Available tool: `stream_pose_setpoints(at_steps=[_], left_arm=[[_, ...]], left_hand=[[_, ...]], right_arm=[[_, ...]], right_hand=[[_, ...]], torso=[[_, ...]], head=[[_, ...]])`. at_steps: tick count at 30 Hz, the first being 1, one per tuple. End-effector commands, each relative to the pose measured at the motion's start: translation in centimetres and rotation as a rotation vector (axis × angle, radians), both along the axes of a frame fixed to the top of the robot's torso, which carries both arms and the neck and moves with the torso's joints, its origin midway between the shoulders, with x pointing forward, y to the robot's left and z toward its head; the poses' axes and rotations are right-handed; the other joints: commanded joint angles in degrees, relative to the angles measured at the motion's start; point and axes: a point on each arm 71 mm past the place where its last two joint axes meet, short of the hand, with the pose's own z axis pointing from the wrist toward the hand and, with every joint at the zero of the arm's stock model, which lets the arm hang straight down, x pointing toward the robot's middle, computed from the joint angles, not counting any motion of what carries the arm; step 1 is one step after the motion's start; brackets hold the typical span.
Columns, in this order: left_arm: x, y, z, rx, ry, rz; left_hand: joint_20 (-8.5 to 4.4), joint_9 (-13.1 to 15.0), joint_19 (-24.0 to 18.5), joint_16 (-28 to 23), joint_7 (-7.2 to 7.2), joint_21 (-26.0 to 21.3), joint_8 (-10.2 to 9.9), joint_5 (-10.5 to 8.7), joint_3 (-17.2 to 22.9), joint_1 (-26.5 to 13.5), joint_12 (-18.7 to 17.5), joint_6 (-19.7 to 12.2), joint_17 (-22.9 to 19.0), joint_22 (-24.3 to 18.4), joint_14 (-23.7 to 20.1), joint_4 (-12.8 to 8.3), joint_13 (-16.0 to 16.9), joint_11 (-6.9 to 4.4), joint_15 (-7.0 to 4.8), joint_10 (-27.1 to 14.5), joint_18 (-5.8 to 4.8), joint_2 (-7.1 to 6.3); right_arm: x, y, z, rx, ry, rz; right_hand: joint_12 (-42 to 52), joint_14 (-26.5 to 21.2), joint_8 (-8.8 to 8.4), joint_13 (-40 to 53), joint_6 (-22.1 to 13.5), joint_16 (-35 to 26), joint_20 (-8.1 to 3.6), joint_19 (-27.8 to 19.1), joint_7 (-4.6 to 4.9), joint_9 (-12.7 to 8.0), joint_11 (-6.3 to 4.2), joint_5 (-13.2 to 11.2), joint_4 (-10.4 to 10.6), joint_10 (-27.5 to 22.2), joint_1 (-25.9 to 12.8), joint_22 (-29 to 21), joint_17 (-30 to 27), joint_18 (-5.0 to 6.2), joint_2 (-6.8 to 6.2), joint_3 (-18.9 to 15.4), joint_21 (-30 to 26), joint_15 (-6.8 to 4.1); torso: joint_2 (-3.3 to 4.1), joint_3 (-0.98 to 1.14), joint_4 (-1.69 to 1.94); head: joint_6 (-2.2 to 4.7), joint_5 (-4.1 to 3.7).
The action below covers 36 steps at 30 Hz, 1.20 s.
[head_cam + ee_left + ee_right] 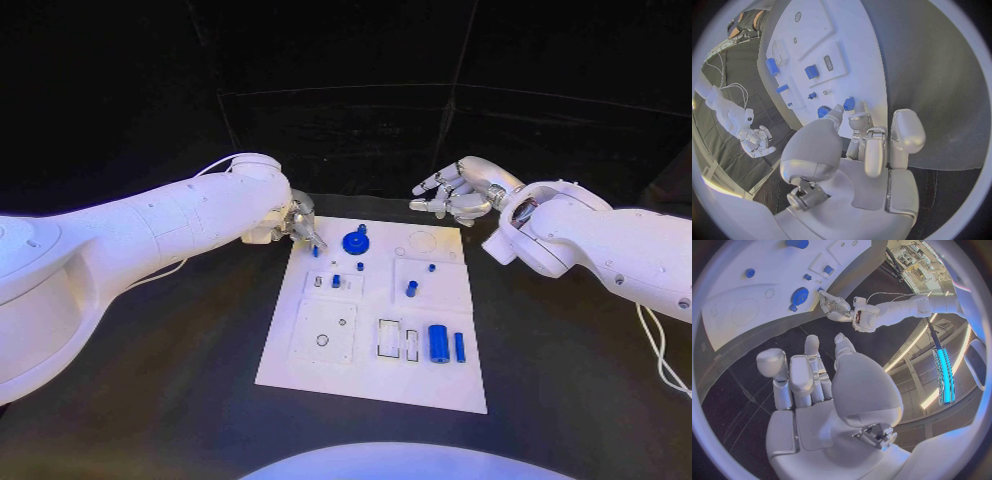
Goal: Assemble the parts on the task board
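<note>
— Where's the left hand (296, 222) from where you stand?

— At the far left corner of the task board (378, 390). Its fingers (859, 121) are bunched close together and point down at the white plate, tips just at a small blue part (849, 103) near that corner. I can't tell whether they actually pinch it or only touch beside it.

— And the round blue piece?

— The blue disc with the knob (355, 241) lies on the board just beside those fingertips, toward the middle of the far edge. It isn't held.

— The right hand (459, 192)?

— Off the board, above the black table (173, 420) past the far right corner. Its fingers (802, 382) are loosely apart, slightly curled, with nothing between them.

— What else is on the board?

— Well away from both sets of fingers, toward the near end, a blue cylinder (437, 343) lies on its side, with a thin blue bar (460, 347) just beside it. Midway down there's a short blue peg (411, 289), closer to the right hand's side, and a smaller blue peg (336, 281) on the left hand's side, standing in one of the raised white squares.

— Either one touched?

— No, both stand apart from the fingers.
</note>
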Motion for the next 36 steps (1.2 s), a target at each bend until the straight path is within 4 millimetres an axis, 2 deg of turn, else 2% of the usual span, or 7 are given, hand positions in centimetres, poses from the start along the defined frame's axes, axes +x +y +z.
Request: stream_pose_setpoints(at_steps=[1, 6, 11, 14, 17, 23, 36], left_arm=[[0.1, -0.1, 0.1, 0.004, -0.019, 0.001], [0.1, -0.3, 0.2, -0.001, -0.026, 0.000], [0.1, -0.5, 0.2, -0.007, -0.038, -0.001], [0.0, -0.5, 0.2, -0.009, -0.041, -0.001], [0.0, -0.5, 0.2, -0.012, -0.048, 0.000], [-0.1, -0.1, 0.4, -0.025, -0.073, 0.009], [-2.1, 1.0, 1.4, -0.183, -0.189, 0.061]], left_hand=[[-0.17, -0.1, 0.3, 0.2, 0.02, 0.2, 0.3, -0.36, 0.1, 0.8, 0.3, 0.2, 14.6, 0.1, 5.8, -0.5, 0.0, -0.26, -0.43, 0.1, 0.71, 0.12], [-0.23, -0.1, 0.4, 0.2, -0.07, 0.2, 0.4, -0.34, 1.0, 2.4, 0.4, 0.2, 14.7, 0.3, 5.9, -1.6, 0.0, -0.35, -0.50, 0.2, 0.69, 0.77], [-0.68, -0.4, 0.3, 0.1, -0.78, 0.1, 0.3, -0.32, 7.4, 10.7, -0.3, -0.6, 14.6, 0.2, 5.8, -7.8, -0.6, -1.04, -1.09, -0.3, 0.76, 3.00], [-0.79, -0.5, 0.3, 0.1, -0.37, 0.0, 0.3, -0.23, 12.4, 12.7, -1.0, -1.0, 14.5, 0.3, 5.8, -11.0, -1.2, -0.75, -0.98, -0.4, 0.71, 2.83], [-0.57, -0.4, 0.3, 0.1, -0.12, 0.0, 0.7, -0.24, 16.3, 12.0, -1.3, -1.2, 14.4, 0.5, 5.8, -12.6, -1.6, -0.58, -0.71, -0.2, 0.66, 2.15], [-0.34, 0.2, 0.4, 0.1, -0.07, 0.0, 2.3, -0.34, 24.1, 8.0, -1.5, -1.6, 14.4, 0.9, 5.8, -14.4, -2.0, -0.50, -0.58, 0.5, 0.66, 0.05], [-0.47, 0.9, 0.5, -0.1, -0.30, -0.1, 4.0, -0.34, 28.8, 5.5, -1.4, -1.7, 14.0, 1.1, 5.7, -15.1, -2.2, -0.71, -0.74, 0.9, 0.67, -1.41]], right_arm=[[0.0, 0.1, 0.1, 0.001, -0.005, 0.011], [0.0, 0.2, 0.1, 0.001, -0.005, 0.011], [0.0, 0.2, 0.1, 0.001, -0.005, 0.012], [0.0, 0.2, 0.1, 0.001, -0.005, 0.012], [0.0, 0.2, 0.1, 0.001, -0.004, 0.013], [0.0, 0.2, 0.1, 0.001, -0.005, 0.012], [0.1, -0.1, 0.1, -0.001, -0.004, 0.008]], right_hand=[[-0.3, 0.3, 0.03, -0.1, 0.3, -0.2, -0.03, -0.5, 0.13, -0.1, -0.03, 0.3, -0.1, -0.4, 0.1, 0.0, 0.0, 0.76, 0.55, -0.4, -0.4, -0.29], [-0.3, 0.3, 0.03, -0.1, 0.3, -0.2, -0.03, -0.5, 0.13, -0.1, -0.03, 0.3, -0.1, -0.4, 0.1, 0.0, 0.0, 0.76, 0.55, -0.4, -0.4, -0.29], [-0.3, 0.3, 0.03, -0.1, 0.3, -0.2, -0.03, -0.5, 0.14, -0.1, -0.03, 0.3, 0.0, -0.4, 0.1, 0.0, 0.0, 0.75, 0.64, -0.4, -0.4, -0.29], [-0.3, 0.3, 0.03, -0.1, 0.3, -0.2, -0.03, -0.5, 0.14, -0.1, -0.03, 0.4, 0.0, -0.4, 0.1, 0.0, 0.0, 0.75, 0.71, -0.4, -0.4, -0.29], [-0.3, 0.3, 0.03, -0.1, 0.3, -0.2, -0.03, -0.5, 0.14, -0.1, -0.03, 0.4, 0.0, -0.4, 0.1, 0.0, 0.0, 0.75, 0.71, -0.4, -0.4, -0.29], [-0.3, 0.3, 0.03, -0.1, 0.3, -0.2, -0.03, -0.5, 0.14, -0.1, -0.03, 0.4, 0.0, -0.4, 0.1, 0.0, 0.0, 0.75, 0.71, -0.4, -0.4, -0.29], [-0.2, 0.3, 0.04, -0.3, 0.3, -0.4, -0.04, -0.5, 0.12, -0.1, -0.04, 1.3, 0.2, -0.5, 0.3, -0.2, 0.0, 0.76, 1.04, -0.6, -0.6, -0.30]], torso=[[-0.02, 0.02, 0.00], [0.01, 0.00, -0.02], [0.02, -0.01, 0.05], [-0.01, 0.00, 0.00], [0.00, 0.01, 0.00], [-0.04, 0.01, 0.01], [-0.23, -0.03, 0.42]], head=[[0.00, 0.04], [-0.03, 0.00], [-0.10, -0.12], [-0.19, -0.11], [-0.24, -0.09], [-0.32, -0.12], [-0.38, -0.35]])
